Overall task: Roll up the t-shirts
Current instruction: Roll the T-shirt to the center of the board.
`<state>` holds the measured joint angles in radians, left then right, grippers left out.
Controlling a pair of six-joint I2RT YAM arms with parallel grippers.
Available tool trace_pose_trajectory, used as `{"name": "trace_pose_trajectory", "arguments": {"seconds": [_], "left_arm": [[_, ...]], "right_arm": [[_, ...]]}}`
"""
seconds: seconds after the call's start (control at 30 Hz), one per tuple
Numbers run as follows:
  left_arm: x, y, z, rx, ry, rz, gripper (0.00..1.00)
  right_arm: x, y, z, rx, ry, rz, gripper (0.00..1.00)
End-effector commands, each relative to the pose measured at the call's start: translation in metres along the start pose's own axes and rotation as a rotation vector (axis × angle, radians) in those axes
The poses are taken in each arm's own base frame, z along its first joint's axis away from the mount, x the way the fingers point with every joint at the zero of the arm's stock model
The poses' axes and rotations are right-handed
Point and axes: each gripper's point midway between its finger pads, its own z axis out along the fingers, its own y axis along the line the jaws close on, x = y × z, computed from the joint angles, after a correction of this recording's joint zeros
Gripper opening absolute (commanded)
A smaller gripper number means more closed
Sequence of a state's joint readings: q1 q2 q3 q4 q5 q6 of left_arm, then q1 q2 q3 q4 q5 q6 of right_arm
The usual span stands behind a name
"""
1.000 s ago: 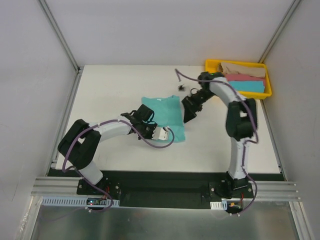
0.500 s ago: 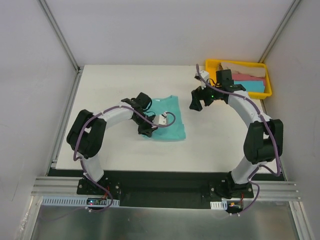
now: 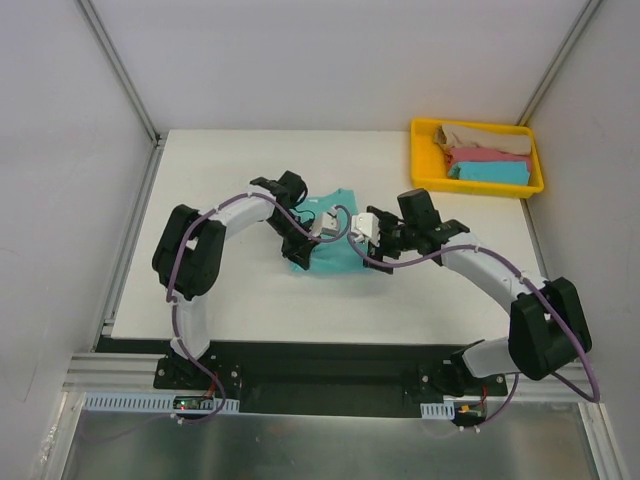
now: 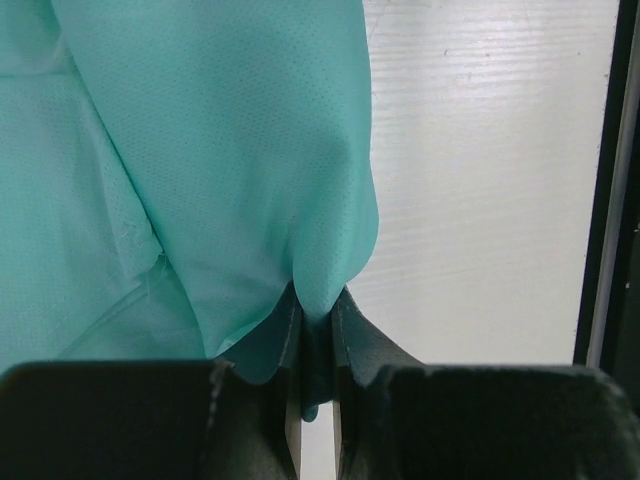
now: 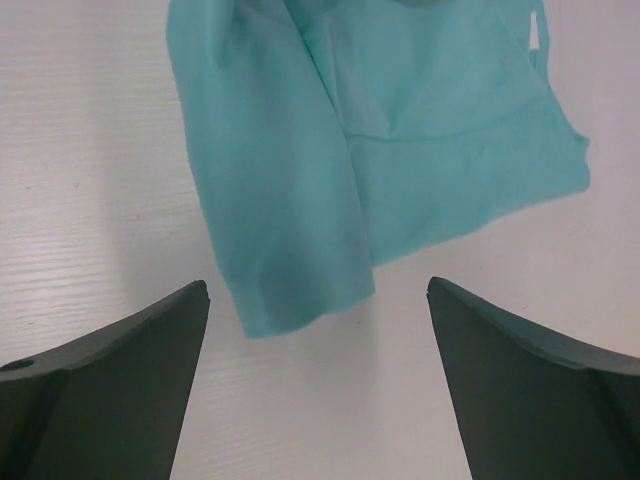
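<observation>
Top external view, on the white surface [image 3: 230,290]: pinching the near-left edge of the sea-green t-shirt [image 3: 335,262] in the left fingers [image 4: 350,335], clamped together on a raised fold of the cloth. Hovering just right of that shirt with the right fingers [image 5: 150,350], spread wide apart and gripping nothing, pointing down over a loose corner of the cloth. Lying overlapping in the yellow tray [image 3: 478,189] at the far right corner: beige t-shirt [image 3: 485,138], pink t-shirt [image 3: 492,156], bright blue t-shirt [image 3: 490,173].
</observation>
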<state>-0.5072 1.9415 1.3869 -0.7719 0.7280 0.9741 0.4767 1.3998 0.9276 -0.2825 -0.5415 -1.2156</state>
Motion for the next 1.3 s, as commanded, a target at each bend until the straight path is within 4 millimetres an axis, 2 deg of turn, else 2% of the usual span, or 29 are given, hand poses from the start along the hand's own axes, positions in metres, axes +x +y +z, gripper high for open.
{"name": "trace_pose_trajectory", "arguments": {"seconds": [0.0,0.13,0.37,0.57,0.6,0.63,0.8,0.83,0.93,1.03,1.07,1.1,1.13,1.17,1.2,1.23,1.27], "left_arm": [[-0.019,-0.013,-0.009,0.093,-0.082,-0.097,0.00],[-0.023,-0.014,-0.011,0.116,-0.116,-0.131,0.00],[-0.027,-0.010,-0.016,0.134,-0.149,-0.166,0.00],[-0.028,-0.013,-0.019,0.150,-0.167,-0.178,0.00],[-0.029,-0.012,-0.019,0.153,-0.171,-0.179,0.00],[-0.028,-0.013,-0.020,0.155,-0.172,-0.181,0.00],[-0.021,-0.013,-0.023,0.160,-0.161,-0.202,0.00],[-0.015,-0.016,-0.023,0.164,-0.157,-0.215,0.01],[-0.003,-0.027,-0.024,0.165,-0.137,-0.221,0.03],[0.003,-0.041,-0.028,0.162,-0.124,-0.233,0.04],[0.004,-0.044,-0.028,0.157,-0.113,-0.241,0.04],[0.005,-0.047,-0.031,0.151,-0.106,-0.251,0.04],[0.009,-0.052,-0.030,0.158,-0.093,-0.286,0.04],[0.012,-0.055,-0.030,0.159,-0.083,-0.301,0.04],[0.014,-0.061,-0.031,0.173,-0.073,-0.321,0.04],[0.017,-0.066,-0.030,0.186,-0.069,-0.338,0.03],[0.018,-0.068,-0.029,0.193,-0.069,-0.350,0.03]], "right_arm": [[-0.020,0.019,0.014,-0.083,-0.094,-0.212,0.95],[-0.011,0.033,0.028,-0.146,-0.073,-0.196,0.95],[0.003,0.035,0.048,-0.184,-0.037,-0.195,0.96],[0.009,0.011,0.069,-0.092,0.032,-0.213,0.90],[0.016,0.009,0.073,-0.084,0.064,-0.212,0.87],[0.013,0.005,0.074,-0.077,0.068,-0.216,0.78],[0.018,0.007,0.076,-0.109,0.102,-0.224,0.49],[0.017,0.007,0.076,-0.118,0.107,-0.228,0.37],[0.021,0.020,0.066,-0.189,0.143,-0.206,0.19],[0.006,0.034,0.042,-0.287,0.137,-0.195,0.12],[-0.003,0.043,0.025,-0.364,0.154,-0.174,0.12],[-0.010,0.052,0.017,-0.422,0.135,-0.155,0.12],[-0.008,0.073,-0.001,-0.532,0.171,-0.110,0.12],[-0.011,0.081,-0.004,-0.588,0.174,-0.070,0.12],[-0.019,0.078,-0.009,-0.607,0.173,-0.058,0.12],[-0.017,0.093,-0.023,-0.690,0.206,-0.016,0.12],[-0.016,0.098,-0.026,-0.727,0.216,0.008,0.11]]}}
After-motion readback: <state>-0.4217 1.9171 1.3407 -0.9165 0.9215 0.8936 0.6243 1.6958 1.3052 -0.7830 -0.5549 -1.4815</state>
